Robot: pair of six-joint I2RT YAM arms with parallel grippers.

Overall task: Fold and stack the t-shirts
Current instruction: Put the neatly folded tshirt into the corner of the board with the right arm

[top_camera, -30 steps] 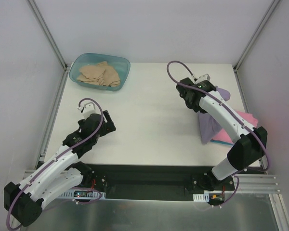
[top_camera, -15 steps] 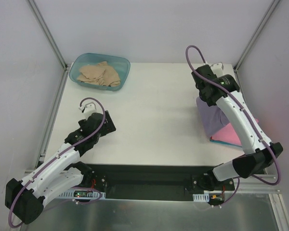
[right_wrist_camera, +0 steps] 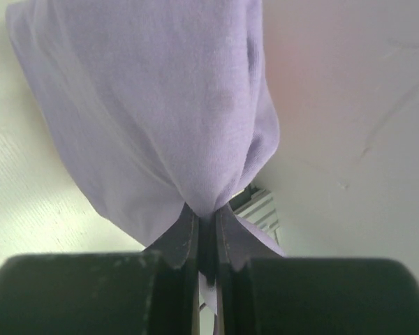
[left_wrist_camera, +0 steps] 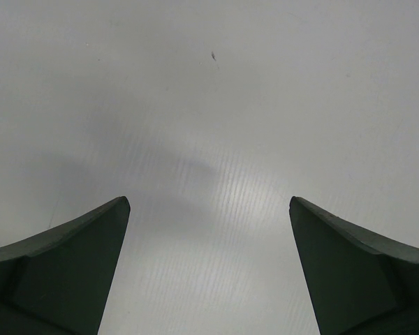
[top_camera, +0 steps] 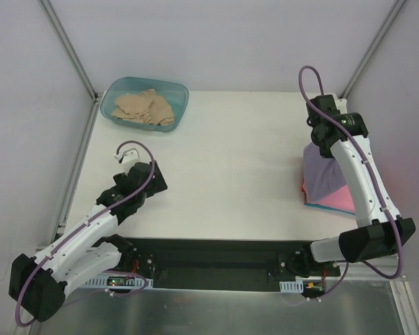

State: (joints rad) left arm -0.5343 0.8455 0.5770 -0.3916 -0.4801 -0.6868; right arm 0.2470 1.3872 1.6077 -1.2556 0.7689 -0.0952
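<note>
My right gripper is shut on the lavender t-shirt at the table's right side, high over the pink one. In the right wrist view the lavender t-shirt hangs bunched from my pinched fingertips. The folded pink t-shirt lies flat under it near the right edge. The tan t-shirt lies crumpled in the teal tub at the back left. My left gripper is open and empty, low over bare table on the left; the left wrist view shows its gripper with jaws wide apart.
White walls and metal frame posts close in the table on the left, back and right. The right wall stands close to my right arm. A black strip runs along the near edge between the arm bases.
My right gripper has lifted the lavender t-shirt higher and a little further right, over the pink t-shirt. The left arm has barely moved.
</note>
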